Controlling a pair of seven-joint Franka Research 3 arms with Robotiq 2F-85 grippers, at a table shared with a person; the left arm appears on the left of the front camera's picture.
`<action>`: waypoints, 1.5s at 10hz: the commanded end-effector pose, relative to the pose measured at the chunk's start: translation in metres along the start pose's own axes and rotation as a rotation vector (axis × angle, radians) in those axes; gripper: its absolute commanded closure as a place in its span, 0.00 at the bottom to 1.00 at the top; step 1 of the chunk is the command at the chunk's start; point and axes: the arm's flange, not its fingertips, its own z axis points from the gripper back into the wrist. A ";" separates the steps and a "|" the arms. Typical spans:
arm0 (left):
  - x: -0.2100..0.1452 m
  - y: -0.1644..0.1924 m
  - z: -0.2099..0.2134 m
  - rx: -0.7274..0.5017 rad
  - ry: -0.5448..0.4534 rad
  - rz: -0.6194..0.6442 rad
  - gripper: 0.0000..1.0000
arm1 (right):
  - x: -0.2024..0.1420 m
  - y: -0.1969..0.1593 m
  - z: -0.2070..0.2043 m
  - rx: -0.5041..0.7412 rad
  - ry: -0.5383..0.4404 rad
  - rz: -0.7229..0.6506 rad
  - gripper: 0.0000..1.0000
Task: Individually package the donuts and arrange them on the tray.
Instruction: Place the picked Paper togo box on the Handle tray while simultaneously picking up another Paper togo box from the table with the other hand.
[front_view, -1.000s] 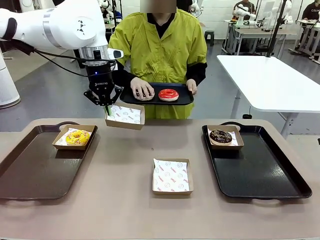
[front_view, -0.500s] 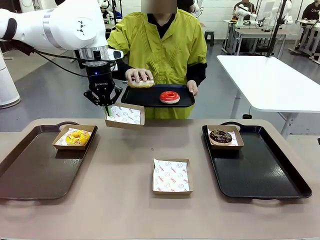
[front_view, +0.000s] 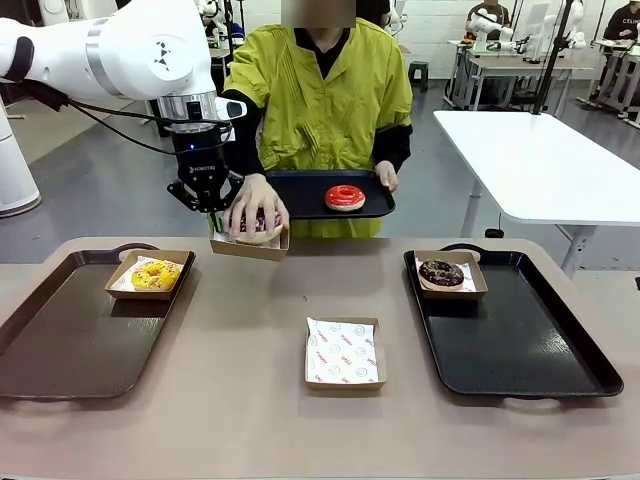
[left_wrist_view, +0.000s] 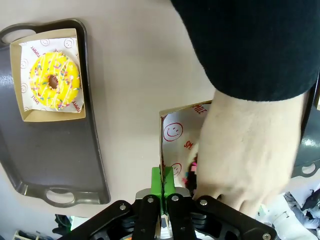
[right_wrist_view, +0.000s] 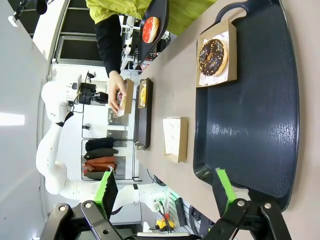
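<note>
Risk: our L gripper (front_view: 210, 205) pinched paper-lined box (front_view: 250, 248) by its rim while person's hand (front_view: 255, 200) set sprinkled donut (front_view: 262, 236) inside; we feared thin grip could slip & box tip. R gripper (right_wrist_view: 165, 192) hung spread off to the side of right tray (right_wrist_view: 250, 115).

**Donuts: four ring pieces, all lying flat**

1. Yellow iced donut (front_view: 155, 274), coloured sprinkles; in a paper-lined box (front_view: 150, 294) on the left tray (front_view: 60, 350).
2. Red glazed donut (front_view: 344, 197), glossy; on a small black tray (front_view: 300, 185) held beyond the surface (front_view: 250, 400).
3. Dark chocolate donut (front_view: 441, 272), sprinkled; boxed at the right tray's (front_view: 520, 350) far corner.
4. Purple-and-white sprinkled donut (front_view: 262, 232); in a raised box (front_view: 250, 249), mostly covered by a person's hand (front_view: 255, 200).
</note>
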 end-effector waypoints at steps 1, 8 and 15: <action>-0.005 0.002 0.000 0.000 -0.012 0.002 1.00 | -0.005 0.003 -0.002 0.004 0.002 -0.011 0.00; -0.005 0.002 0.000 0.000 -0.012 0.002 1.00 | -0.005 0.003 -0.002 0.004 0.002 -0.011 0.00; -0.005 0.002 0.000 0.000 -0.012 0.002 1.00 | -0.005 0.003 -0.002 0.004 0.002 -0.011 0.00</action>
